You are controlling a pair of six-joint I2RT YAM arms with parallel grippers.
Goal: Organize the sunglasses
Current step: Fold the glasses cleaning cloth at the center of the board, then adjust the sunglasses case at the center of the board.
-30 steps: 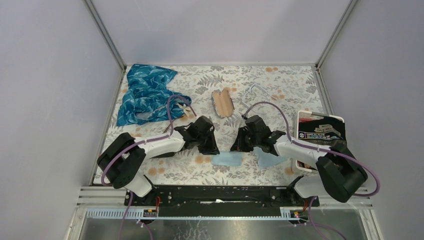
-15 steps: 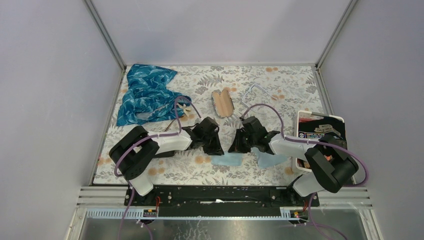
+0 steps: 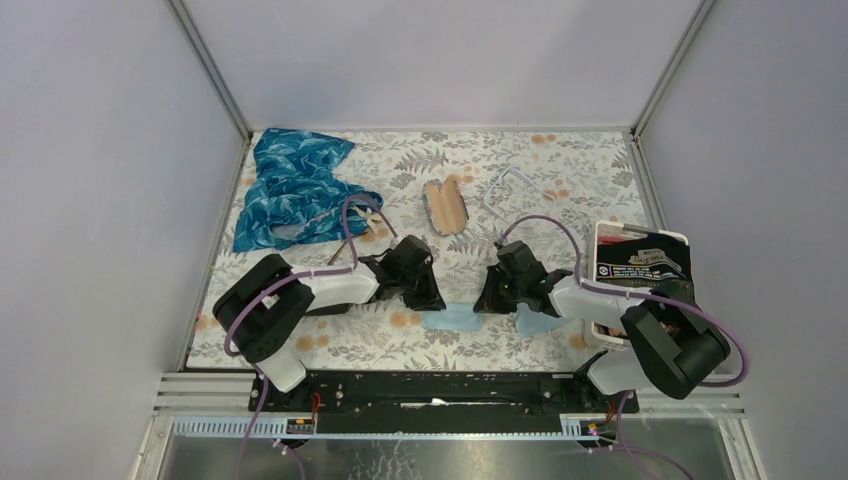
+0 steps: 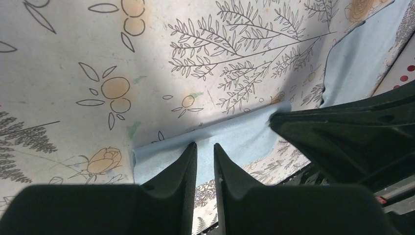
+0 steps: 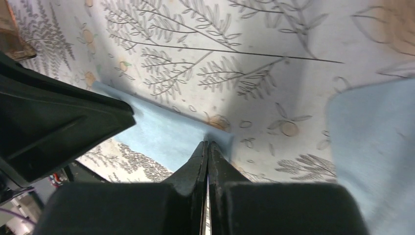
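Nearest the arms' bases, a light blue wiping cloth (image 3: 453, 319) lies flat on the floral surface (image 3: 560, 160), with a second blue cloth (image 3: 540, 320) just beside it to the right. Both pincers are down at the first one. The left pincer (image 4: 204, 149) stands with its jaws a narrow slit apart, its tips at the cloth's edge and nothing visibly caught between them. The right pincer (image 5: 207, 145) is clenched tight with its tip on the cloth's corner; whether it has pinched the fabric I cannot tell. Farther back, an open glasses case (image 3: 446, 206) shows its tan lining and looks unfilled. A pair of clear-framed glasses (image 3: 508, 187) lies just to its right. The sunglasses (image 3: 362, 226) seem to lie behind the left arm, at the edge of a crumpled blue patterned fabric (image 3: 290, 185), partly hidden by the arm's cable. A white bin (image 3: 640, 262) of oddments sits at the right edge. By my reading the task has hardly begun: the sunglasses are untouched, neither wiped nor cased. The left arm and its cable crowd the reach to them.
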